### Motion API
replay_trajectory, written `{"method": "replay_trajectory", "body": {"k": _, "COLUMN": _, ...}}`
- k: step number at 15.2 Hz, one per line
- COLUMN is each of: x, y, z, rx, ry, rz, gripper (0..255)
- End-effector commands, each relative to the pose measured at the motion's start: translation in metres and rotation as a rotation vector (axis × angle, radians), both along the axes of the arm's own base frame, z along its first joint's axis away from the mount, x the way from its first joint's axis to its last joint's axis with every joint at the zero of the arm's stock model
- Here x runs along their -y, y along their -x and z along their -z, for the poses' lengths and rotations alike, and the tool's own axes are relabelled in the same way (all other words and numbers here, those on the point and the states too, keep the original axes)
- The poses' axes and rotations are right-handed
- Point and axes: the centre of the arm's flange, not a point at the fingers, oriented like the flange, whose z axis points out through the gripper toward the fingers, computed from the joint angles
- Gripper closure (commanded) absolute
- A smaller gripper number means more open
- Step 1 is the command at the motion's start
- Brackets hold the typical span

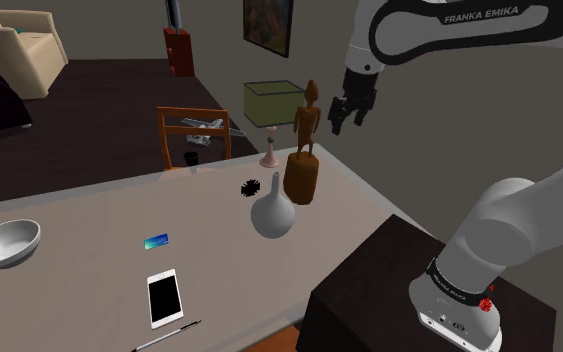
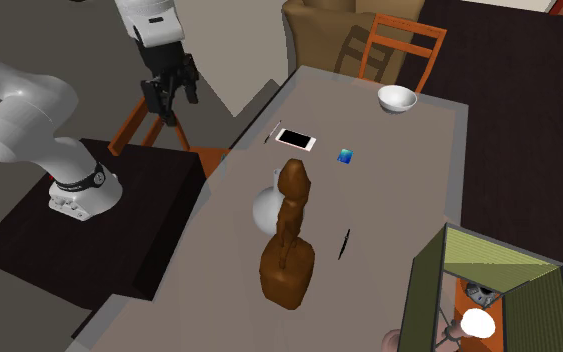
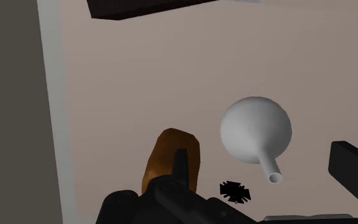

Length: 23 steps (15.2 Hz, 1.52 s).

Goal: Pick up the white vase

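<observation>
The pale grey-white vase (image 1: 272,212) has a round belly and a narrow neck and stands upright on the table (image 1: 89,215), just beside a brown wooden figurine (image 1: 302,165). The second exterior view shows the vase (image 2: 266,210) partly behind the figurine (image 2: 289,240). My gripper (image 1: 352,112) hangs open and empty well above the table, higher than the figurine and off to the shoulder view's right of the vase. From the other side the gripper (image 2: 172,90) sits out over the table's edge. In the wrist view the vase (image 3: 255,129) lies below, ahead of one black finger (image 3: 352,167).
A grey bowl (image 1: 4,242), a white phone (image 1: 164,297), a blue card (image 1: 156,240) and a pen (image 1: 169,335) lie toward the shoulder view's left. A small black spiky object (image 1: 250,187) sits behind the vase. A green-shaded lamp (image 1: 272,105) and a chair (image 1: 194,135) stand at the far edge.
</observation>
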Motion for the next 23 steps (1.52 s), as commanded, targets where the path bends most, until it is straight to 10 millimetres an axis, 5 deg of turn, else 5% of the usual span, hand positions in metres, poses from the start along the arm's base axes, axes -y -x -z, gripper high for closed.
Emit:
{"method": "replay_trajectory", "body": {"k": 1, "x": -0.003, "y": -0.017, "z": 0.020, "rx": -0.003, "ry": -0.009, "rz": 0.017, "gripper": 0}}
{"method": "replay_trajectory", "body": {"k": 23, "x": -0.052, "y": -0.201, "z": 0.227, "rx": -0.049, "ry": -0.098, "rz": 0.183, "gripper": 0}}
